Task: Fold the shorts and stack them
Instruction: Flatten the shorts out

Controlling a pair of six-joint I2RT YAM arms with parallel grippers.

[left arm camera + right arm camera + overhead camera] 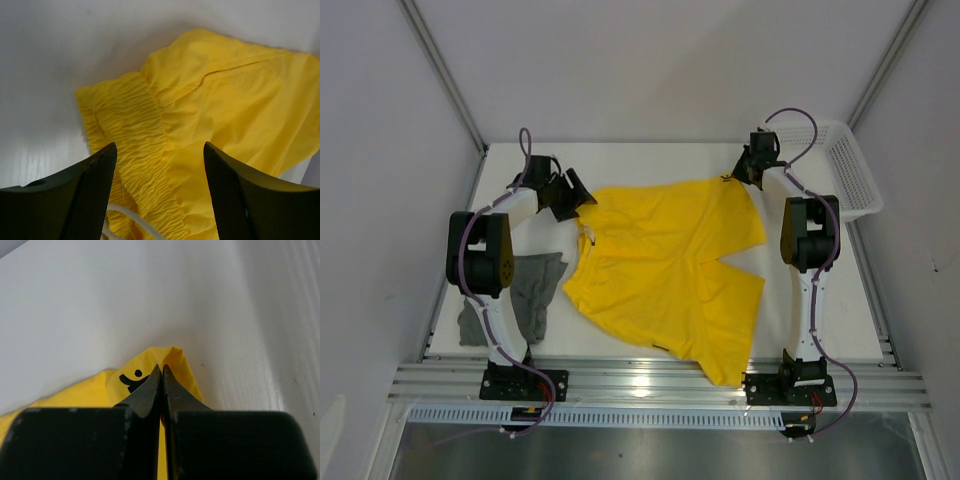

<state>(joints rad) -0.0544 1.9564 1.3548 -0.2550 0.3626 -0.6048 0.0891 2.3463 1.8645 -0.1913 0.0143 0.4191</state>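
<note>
The yellow shorts [670,270] lie spread across the middle of the white table [660,160], legs toward the right. My left gripper [582,196] hovers open over their gathered waistband [135,130] at the back-left corner; a white drawstring [130,215] shows between the fingers [92,195]. My right gripper [162,371] is shut on the back-right corner of the yellow shorts [172,357], beside a small black logo [131,380]. That same gripper [738,176] sits at the far right corner of the cloth. The dark grey shorts [525,295] lie crumpled at the left, partly hidden under the left arm.
A white mesh basket [850,170] stands at the back right, at the table's edge. Grey walls close in on the table at back and sides. An aluminium rail [660,385] carrying both arm bases runs along the near edge.
</note>
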